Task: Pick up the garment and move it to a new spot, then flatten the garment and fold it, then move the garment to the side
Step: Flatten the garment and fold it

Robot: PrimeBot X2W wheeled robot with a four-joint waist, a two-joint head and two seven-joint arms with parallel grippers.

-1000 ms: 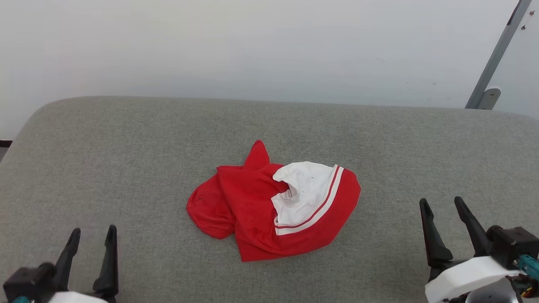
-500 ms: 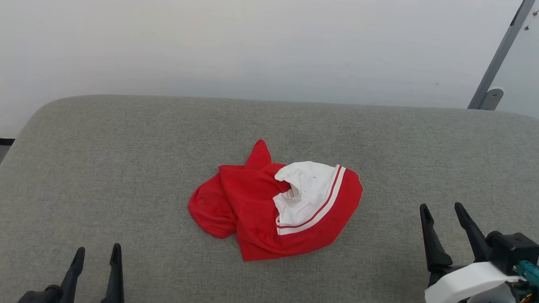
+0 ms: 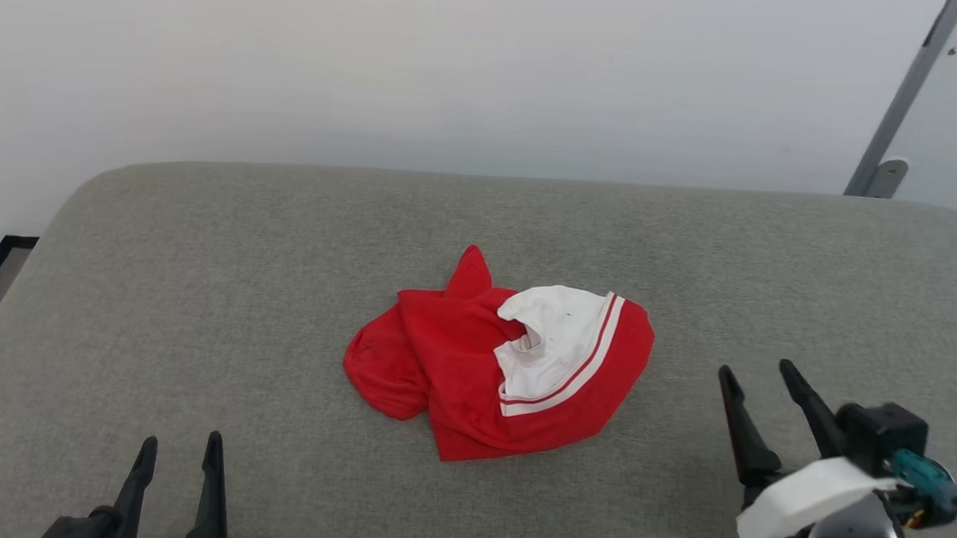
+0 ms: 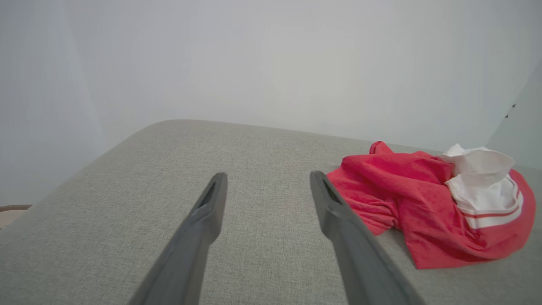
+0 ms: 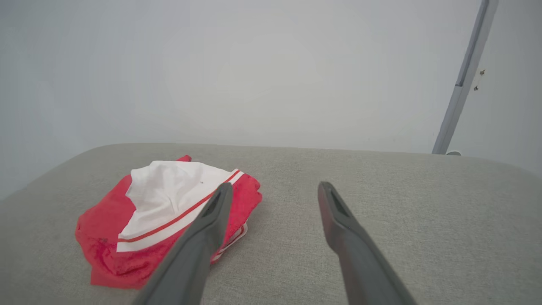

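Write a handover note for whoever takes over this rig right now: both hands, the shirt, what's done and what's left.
Left hand: open, empty, over the near left of the gray surface.
Right hand: open, empty, to the right of the garment, not touching it.
Garment: a crumpled heap at the middle of the surface.
Done: nothing yet.
Left: pick it up, move it, flatten, fold, set aside.
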